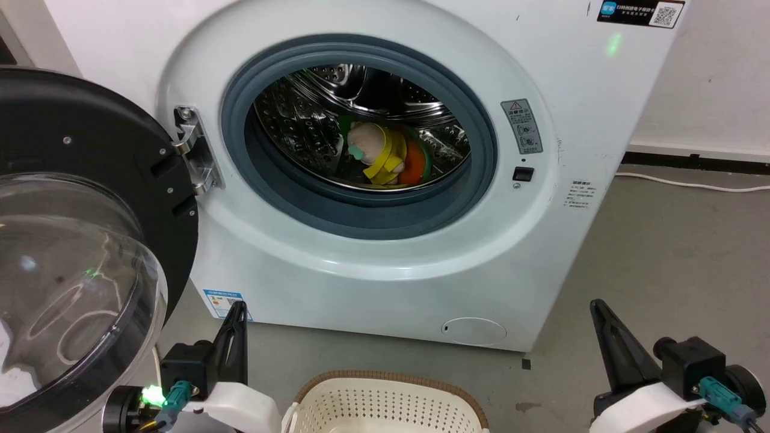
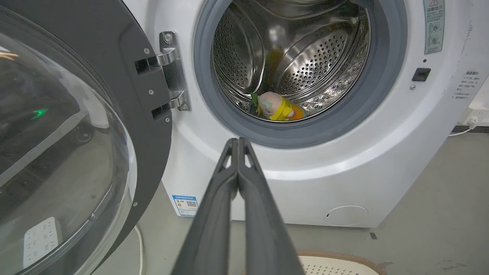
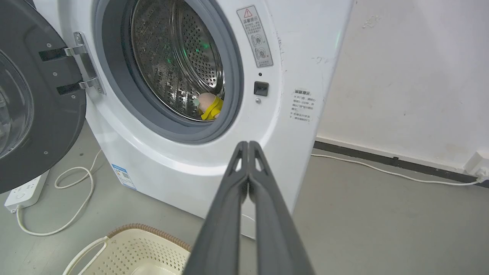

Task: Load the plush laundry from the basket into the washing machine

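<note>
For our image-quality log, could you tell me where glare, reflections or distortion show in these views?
Head view: reflections streak the door's clear dome, a green spot lights the washing machine. Left wrist view: the drum mirrors the plush laundry as a yellow smear. Right wrist view: green glints dot the drum.

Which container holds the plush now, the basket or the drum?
The steel drum of the washing machine: the plush laundry lies on its floor. The basket, as far as visible, is bare.
</note>
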### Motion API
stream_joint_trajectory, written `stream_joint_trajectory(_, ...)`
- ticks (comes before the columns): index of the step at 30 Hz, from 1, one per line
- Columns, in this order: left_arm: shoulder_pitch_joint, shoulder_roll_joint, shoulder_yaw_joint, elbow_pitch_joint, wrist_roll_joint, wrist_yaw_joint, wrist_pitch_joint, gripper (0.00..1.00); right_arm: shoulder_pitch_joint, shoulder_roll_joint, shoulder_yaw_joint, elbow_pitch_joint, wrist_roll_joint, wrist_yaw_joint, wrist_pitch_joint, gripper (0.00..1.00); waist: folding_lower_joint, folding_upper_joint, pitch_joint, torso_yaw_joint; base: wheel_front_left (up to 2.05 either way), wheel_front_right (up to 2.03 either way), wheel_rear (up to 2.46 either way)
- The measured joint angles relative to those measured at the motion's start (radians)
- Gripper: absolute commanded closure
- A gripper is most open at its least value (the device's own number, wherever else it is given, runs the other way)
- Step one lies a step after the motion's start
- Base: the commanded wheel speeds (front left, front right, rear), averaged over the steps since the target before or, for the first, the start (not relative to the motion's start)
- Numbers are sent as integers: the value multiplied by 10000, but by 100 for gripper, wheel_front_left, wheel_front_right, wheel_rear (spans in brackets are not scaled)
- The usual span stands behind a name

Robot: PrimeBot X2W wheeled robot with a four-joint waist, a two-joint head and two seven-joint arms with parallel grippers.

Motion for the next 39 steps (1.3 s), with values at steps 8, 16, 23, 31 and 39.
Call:
stream_joint_trajectory(8,-1,-48,105,-73,138,-79,167,100,-41,0,4,6,-92,0,163,100,0,0,1,-3,0,0,0)
stream_joint_trajectory(16,-2,-107,267,-155,255,-107,314,100,-50,0,13,12,-180,0,311,100,0,0,2,-5,0,0,0)
stream_joint_trajectory(23,-2,-215,382,-226,401,-190,447,100,-168,0,17,23,-199,0,476,100,-1,0,3,-7,0,0,0)
stream_joint_trajectory(31,-3,-280,493,-297,564,-207,610,100,-186,0,25,35,-272,0,604,100,0,0,4,-10,0,0,0)
stream_joint_trajectory(39,-3,-291,518,-305,564,-207,610,100,-186,0,25,36,-272,0,604,100,-1,0,4,-10,0,0,0)
